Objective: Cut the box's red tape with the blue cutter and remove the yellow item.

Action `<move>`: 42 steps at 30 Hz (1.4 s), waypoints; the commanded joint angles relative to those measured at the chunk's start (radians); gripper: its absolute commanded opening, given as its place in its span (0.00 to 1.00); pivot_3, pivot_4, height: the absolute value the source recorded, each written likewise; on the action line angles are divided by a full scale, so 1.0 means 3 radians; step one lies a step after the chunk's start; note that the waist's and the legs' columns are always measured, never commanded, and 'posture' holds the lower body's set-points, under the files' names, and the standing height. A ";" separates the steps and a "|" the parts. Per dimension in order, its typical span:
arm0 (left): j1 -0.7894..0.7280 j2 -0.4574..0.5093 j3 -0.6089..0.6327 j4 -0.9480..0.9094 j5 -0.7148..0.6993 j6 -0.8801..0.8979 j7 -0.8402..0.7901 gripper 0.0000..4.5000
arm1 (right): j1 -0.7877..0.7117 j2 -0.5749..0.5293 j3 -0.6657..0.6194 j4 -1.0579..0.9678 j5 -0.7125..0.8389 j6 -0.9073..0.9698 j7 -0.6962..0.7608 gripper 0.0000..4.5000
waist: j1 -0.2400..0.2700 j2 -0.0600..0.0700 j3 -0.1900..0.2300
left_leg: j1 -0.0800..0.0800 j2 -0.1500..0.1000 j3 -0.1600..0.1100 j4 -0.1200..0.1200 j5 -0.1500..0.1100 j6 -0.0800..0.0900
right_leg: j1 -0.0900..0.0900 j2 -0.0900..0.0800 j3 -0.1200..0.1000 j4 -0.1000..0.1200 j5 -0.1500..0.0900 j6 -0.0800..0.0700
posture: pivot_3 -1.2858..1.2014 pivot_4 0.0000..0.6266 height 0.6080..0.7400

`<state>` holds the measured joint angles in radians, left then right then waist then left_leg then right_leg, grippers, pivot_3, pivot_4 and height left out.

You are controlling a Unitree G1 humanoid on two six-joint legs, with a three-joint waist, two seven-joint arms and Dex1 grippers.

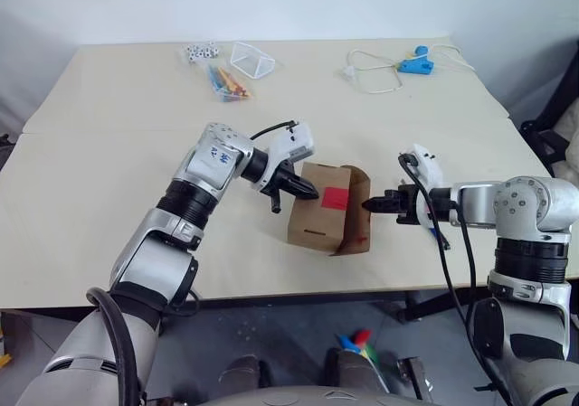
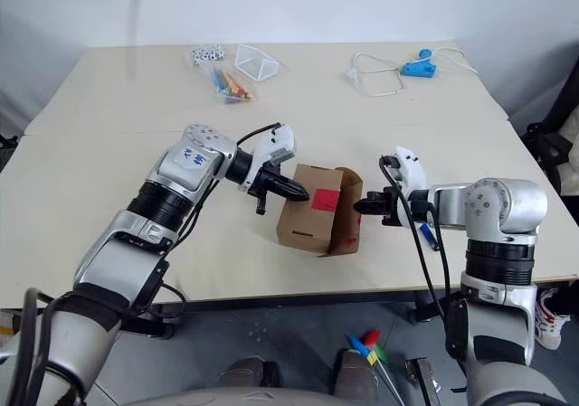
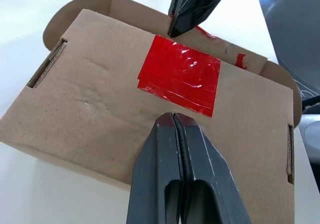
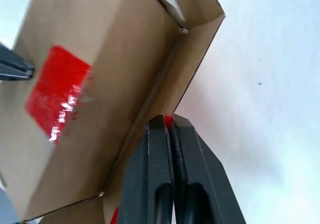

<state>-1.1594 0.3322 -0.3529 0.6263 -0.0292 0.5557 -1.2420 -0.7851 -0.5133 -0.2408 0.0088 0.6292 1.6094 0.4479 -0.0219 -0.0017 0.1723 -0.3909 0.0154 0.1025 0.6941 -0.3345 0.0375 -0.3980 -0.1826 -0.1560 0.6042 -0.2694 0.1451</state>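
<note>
While the box (image 1: 327,209) stands near the front edge of the table (image 1: 109,153), both grippers meet it from opposite sides. Its lid flap (image 1: 358,209) hangs open on the robot's right, and the red tape (image 1: 336,198) sits on the upper face, with a torn strip of red showing on the flap's inner side. From the left, the left gripper (image 1: 308,190) has its jaws pressed shut with nothing between them, the tip resting on the box's top face right at the near edge of the tape, as the left wrist view shows (image 3: 175,119). From the right, the right gripper (image 1: 371,203) reaches in slanting down, its jaws closed on the edge of the open flap; the right wrist view shows the cardboard edge and a sliver of red pinched between the fingertips (image 4: 167,121). A dark-tipped blue stick, the cutter (image 2: 428,235), lies on the table just under the right forearm, mostly hidden by it. Whether anything lies inside the box cannot be told; its open side is dark. Farther back, well apart from the box, a bag of coloured pencils (image 1: 228,82) lies beside some dice (image 1: 201,51) and a clear triangular holder (image 1: 252,59), and toward the far right corner sits a light-blue gadget (image 1: 416,62) with its white cord (image 1: 373,73) looped beside it.
</note>
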 commanded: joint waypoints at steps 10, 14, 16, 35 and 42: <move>0.0217 0.0062 -0.0079 -0.0093 0.0139 0.0080 0.0107 0.00 | -0.0444 -0.0390 0.0097 -0.0236 0.0854 0.0017 -0.0581 0.00 | 0.0059 0.0004 0.0003 | -0.0001 -0.0003 0.0000 -0.0004 0.0000 0.0000 | 0.0000 0.0000 -0.0001 -0.0008 0.0000 0.0000 | 0.52 0.24 1.00; 0.0240 0.0091 -0.0048 -0.0160 0.0125 0.0125 0.0134 0.00 | -0.0560 -0.0546 0.0163 -0.0205 0.1130 0.0017 -0.0770 0.00 | 0.0093 0.0004 0.0003 | -0.0002 -0.0003 -0.0004 -0.0004 0.0000 0.0001 | 0.0002 -0.0001 -0.0003 -0.0009 0.0000 0.0001 | 0.52 0.24 1.00; 0.0251 0.0097 -0.0031 -0.0187 0.0119 0.0144 0.0147 0.00 | -0.0619 -0.0627 0.0201 -0.0190 0.1269 0.0017 -0.0860 0.00 | 0.0104 0.0004 0.0003 | -0.0005 -0.0003 -0.0003 -0.0004 0.0000 0.0002 | 0.0002 -0.0002 -0.0003 -0.0013 0.0000 0.0001 | 0.52 0.24 1.00; 0.0388 0.0030 0.0118 -0.0332 0.0032 0.0322 0.0407 0.00 | -0.1316 -0.0948 0.0854 0.0072 0.2489 0.0017 -0.1814 0.00 | 0.0151 0.0004 0.0003 | -0.0051 -0.0012 -0.0003 0.0005 0.0000 0.0007 | -0.0018 0.0001 -0.0023 -0.0035 0.0004 0.0007 | 0.52 0.24 1.00; 0.0414 0.0006 0.0176 -0.0339 -0.0006 0.0355 0.0514 0.00 | -0.1281 -0.0945 0.0993 0.0112 0.2615 0.0017 -0.1941 0.00 | 0.0146 0.0003 0.0003 | -0.0057 -0.0013 0.0015 -0.0007 0.0001 0.0007 | -0.0034 0.0003 -0.0022 -0.0033 0.0005 0.0010 | 0.52 0.24 1.00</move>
<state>-1.0365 0.3450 -0.3216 0.5613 -0.0139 0.6669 -1.0974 -1.1720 -0.7903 0.0356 0.0505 1.3876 1.6087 -0.1290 0.0220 -0.0007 0.1732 -0.4079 0.0114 0.1071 0.6921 -0.3343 0.0395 -0.4082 -0.1816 -0.1626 0.5944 -0.2678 0.1481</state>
